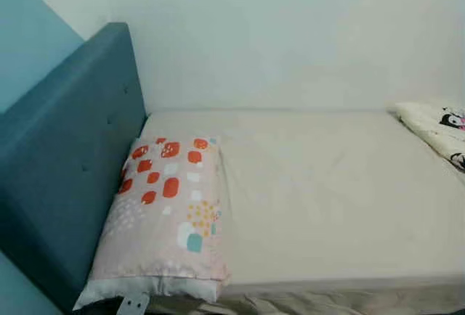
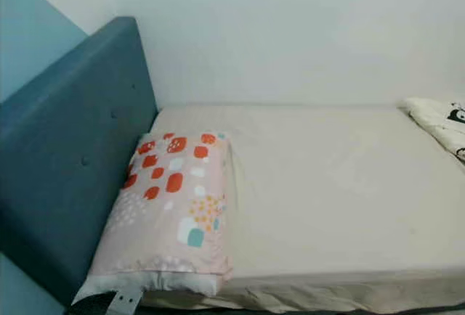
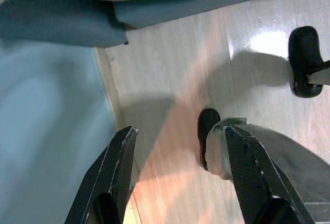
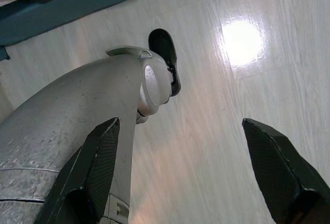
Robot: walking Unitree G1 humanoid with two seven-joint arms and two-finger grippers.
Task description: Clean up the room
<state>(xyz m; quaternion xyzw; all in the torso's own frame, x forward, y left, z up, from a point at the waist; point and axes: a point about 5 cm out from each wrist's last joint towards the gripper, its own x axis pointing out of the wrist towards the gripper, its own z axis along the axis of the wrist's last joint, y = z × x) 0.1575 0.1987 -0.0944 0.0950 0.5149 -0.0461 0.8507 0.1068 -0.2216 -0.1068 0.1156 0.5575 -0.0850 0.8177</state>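
Item: pillow (image 1: 166,213), soft, pinkish cover printed with red, white, yellow and teal spots, lying flat at the head end of the bed, its long side against the blue padded headboard (image 1: 65,162) and its near end at the mattress (image 1: 327,199) edge, slightly overhanging. Handling, as judged: light, limp and compressible, not fragile, cloth cover giving a fair grip; it should sag if lifted by one corner, so a pinch on the near white-hemmed end or on a bunched corner looks the likeliest hold, with a second hold at the far end if it is to be carried level. Second item: folded blanket (image 1: 439,130), white with a dark cartoon print, at the foot end of the mattress; equally soft and light by its look, best gathered by a fold. Left gripper (image 3: 178,175): hanging at the robot's side, fingers spread wide, holding nothing, pointed down at the pale wooden floor (image 3: 175,79) beside the blue bed base. Right gripper (image 4: 188,164): likewise hanging low, fingers spread very wide, holding nothing, over the floor next to the robot's own silver leg (image 4: 67,126). Position relative to the grippers: pillow and blanket both lie well above and ahead of them, up on the mattress; the pillow is nearer the left gripper's side, the blanket nearer the right gripper's side. Neither gripper touches anything.
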